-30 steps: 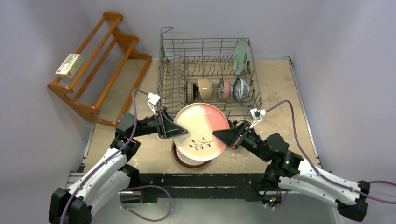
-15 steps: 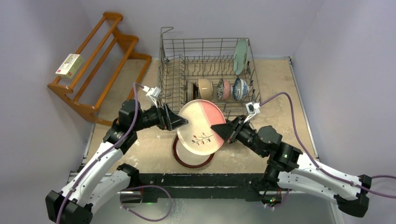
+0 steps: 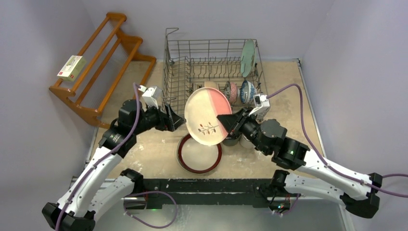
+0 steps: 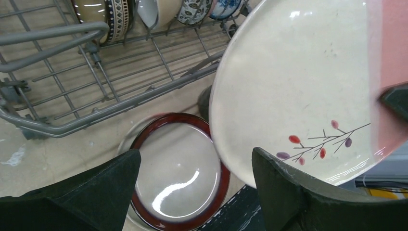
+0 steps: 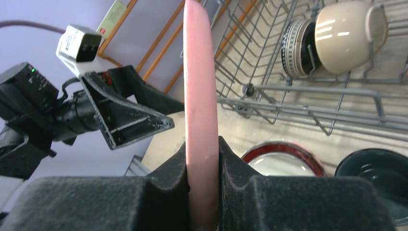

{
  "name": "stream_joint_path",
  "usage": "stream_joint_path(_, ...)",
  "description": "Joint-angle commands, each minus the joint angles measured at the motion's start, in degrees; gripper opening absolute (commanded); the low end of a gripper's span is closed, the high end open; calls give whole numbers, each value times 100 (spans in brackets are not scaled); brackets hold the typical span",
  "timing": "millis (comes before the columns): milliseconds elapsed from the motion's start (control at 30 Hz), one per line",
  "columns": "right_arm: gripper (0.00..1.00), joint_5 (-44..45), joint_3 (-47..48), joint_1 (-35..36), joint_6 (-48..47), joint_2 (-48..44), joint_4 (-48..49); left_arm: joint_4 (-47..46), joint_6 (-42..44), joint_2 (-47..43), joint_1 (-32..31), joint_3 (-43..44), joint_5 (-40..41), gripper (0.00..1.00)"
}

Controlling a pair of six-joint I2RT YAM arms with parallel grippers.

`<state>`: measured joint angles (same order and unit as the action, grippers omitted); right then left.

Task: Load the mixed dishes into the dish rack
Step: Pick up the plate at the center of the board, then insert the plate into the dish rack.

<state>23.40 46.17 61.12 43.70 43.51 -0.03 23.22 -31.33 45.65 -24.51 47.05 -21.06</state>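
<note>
Seen from above, the pink-and-white plate (image 3: 206, 115) hangs over the desk (image 3: 144, 154), just near of the dish rack (image 3: 168, 77) and above the far edge of the dark-rimmed plate (image 3: 198, 156), which lies flat. The right end effector (image 3: 226, 124) pinches its right, pink rim. The left end effector (image 3: 176, 120) stands spread just left of it, not touching. The plate is tipped well up on edge, its face looking left and upward and its branch motif at the near end. The oval it shows runs near to far.

From the left wrist, the glazed cream face fills the right of the view, and both spread fingers (image 4: 96, 192) are apart from it. Judging by that gloss, the plate is stiff, fairly heavy, slick and prone to chipping.

From the right wrist, the plate is edge-on and upright between the pressed pads (image 5: 240, 168), with the dark teal mug (image 5: 373, 180) below right. A single rim pinch looks liable to let the plate swing. A deep bite on the rim would suit it best, with the plate edge-down and parallel with the rack's tines for lowering.
</note>
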Motion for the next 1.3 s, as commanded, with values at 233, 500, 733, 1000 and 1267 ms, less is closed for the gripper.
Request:
stream_joint_path(233, 0, 1590, 1359, 12, -1218, 792, 1463, 562, 824, -231, -26, 445, 765, 84)
stream_joint_path(500, 0, 1457, 1757, -624, -2013, 1388, 2275, 534, 852, -346, -27, 232, 673, 83)
stream_joint_path(733, 0, 1344, 2219, -1305, -2760, 1968, 2792, 518, 934, -320, -27, 9, 468, 83)
stream_joint_path(1000, 0, 1007, 2814, -2014, -3524, 2678, 3182, 377, 926, -347, -27, -252, 431, 83)
stream_joint_path(1267, 0, 561, 3228, -2680, -3711, 3323, 3385, 308, 883, -518, -27, -345, 457, 83)
